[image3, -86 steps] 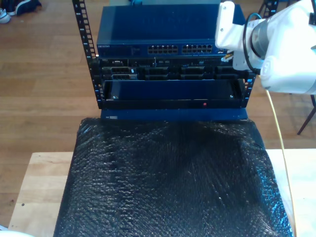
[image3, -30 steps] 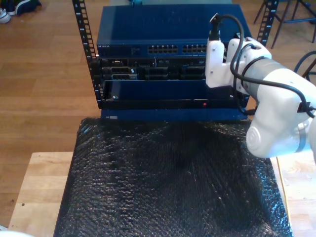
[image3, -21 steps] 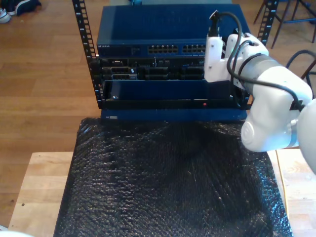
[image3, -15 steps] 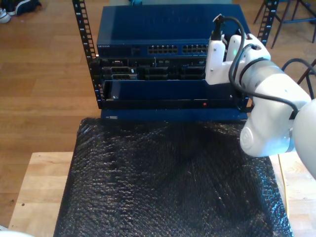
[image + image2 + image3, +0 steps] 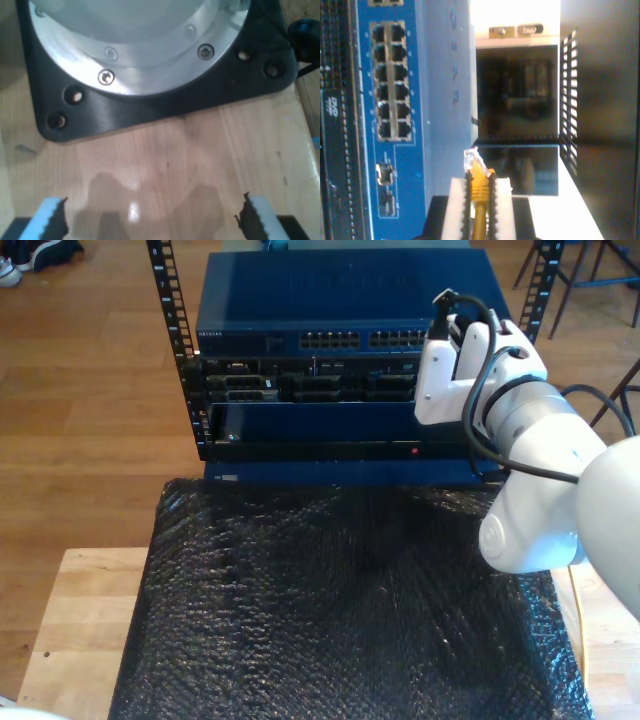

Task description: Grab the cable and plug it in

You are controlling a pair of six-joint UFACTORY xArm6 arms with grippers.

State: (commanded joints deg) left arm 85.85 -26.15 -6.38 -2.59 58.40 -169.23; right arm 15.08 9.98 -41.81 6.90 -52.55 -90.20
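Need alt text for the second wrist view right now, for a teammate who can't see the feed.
My second gripper is shut on the yellow cable, its clear clip connector sticking out past the pads. The connector is close to the blue network switch but not yet in any of its ports.

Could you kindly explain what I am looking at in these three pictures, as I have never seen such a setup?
Two robot arms work here. The exterior view looks down on a table under a black bubbly sheet, with a blue network switch in a rack behind it. A white arm reaches toward the switch. One wrist camera rides on my second gripper, whose jaws are shut on the yellow cable, near the switch's sockets. The other rides on my first gripper, jaws open over bare wood beside a metal base.
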